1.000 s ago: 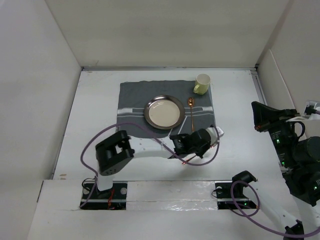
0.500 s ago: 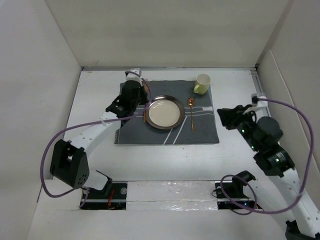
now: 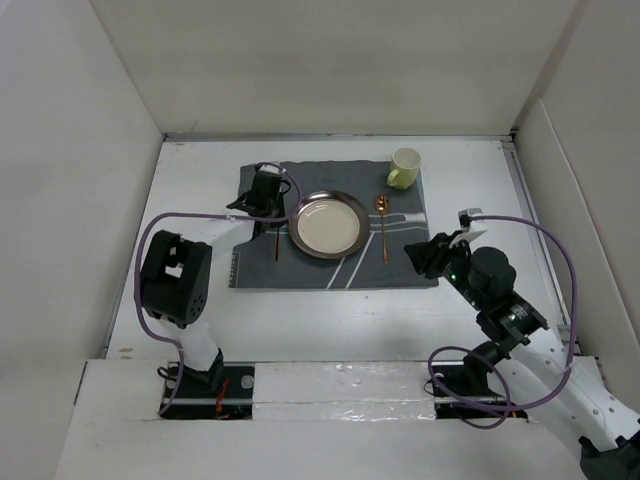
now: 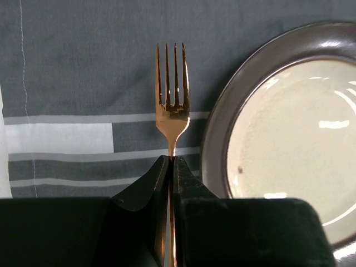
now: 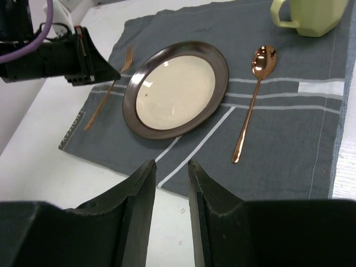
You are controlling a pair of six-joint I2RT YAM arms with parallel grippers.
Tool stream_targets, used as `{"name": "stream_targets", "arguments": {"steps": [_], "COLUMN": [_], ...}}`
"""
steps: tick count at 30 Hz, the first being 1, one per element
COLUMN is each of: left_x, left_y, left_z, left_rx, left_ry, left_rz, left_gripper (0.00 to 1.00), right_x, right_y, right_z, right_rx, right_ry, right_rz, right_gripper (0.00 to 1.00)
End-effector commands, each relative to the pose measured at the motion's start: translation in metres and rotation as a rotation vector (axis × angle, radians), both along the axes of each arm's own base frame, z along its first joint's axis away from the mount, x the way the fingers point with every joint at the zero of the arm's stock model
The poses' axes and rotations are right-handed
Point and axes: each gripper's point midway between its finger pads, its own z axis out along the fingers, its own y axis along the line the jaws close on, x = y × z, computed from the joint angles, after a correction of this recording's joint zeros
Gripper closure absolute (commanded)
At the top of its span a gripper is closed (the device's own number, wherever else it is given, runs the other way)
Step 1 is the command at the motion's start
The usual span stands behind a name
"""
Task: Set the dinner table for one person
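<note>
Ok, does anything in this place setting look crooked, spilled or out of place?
Nothing stands out. The plate sits centred on the mat, the spoon straight on its right, the mug upright at the mat's far right corner, nothing spilled. The fork lies parallel on the left, the left gripper shut on its handle.

Robotics lab test cell, not a real dining rm: bare white table [image 3: 480, 190] boxed in by plain white panel walls [image 3: 330, 60]; left arm [image 3: 175, 280] & right arm [image 3: 492, 276] bolted at its near edge, purple cables [image 3: 571, 280] looping off them.
</note>
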Motion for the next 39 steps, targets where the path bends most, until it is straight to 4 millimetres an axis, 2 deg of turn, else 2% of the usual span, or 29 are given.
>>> {"name": "stream_targets", "arguments": {"steps": [1,8,15,20,29,39], "left_x": [0.004,0.006,0.011,0.018,0.026,0.027], "left_y": [0.002,0.013,0.022,0.034,0.029,0.022], "left_z": [0.008,-0.002,-0.022,-0.020,-0.016,-0.022], "left_rx": [0.021,0.091,0.103,0.075,0.071,0.062], "left_ry": [-0.034,-0.015,0.026,0.018,0.004,0.033], "left_rz": [-0.011,0.009,0.020,0.055,0.027,-0.015], "left_gripper": [1.00,1.00,1.00,1.00,1.00,0.98], "right_x": [0.006,0.006,0.004,0.004,0.006,0.006], "right_y": [-0.001,0.001,0.000,0.001,0.003,0.002], "right_z": [0.016,0.014,0.013,0.009,0.005,0.005], "right_rx": [0.045,0.035,0.036,0.033,0.023,0.019], "right_ry": [-0.068,-0.056,-0.052,-0.045,-0.029,-0.026], "right_rz": [-0.032,-0.020,-0.022,-0.013,-0.011,-0.015], "right_gripper": [0.65,0.65,0.64,0.64,0.64,0.64]}}
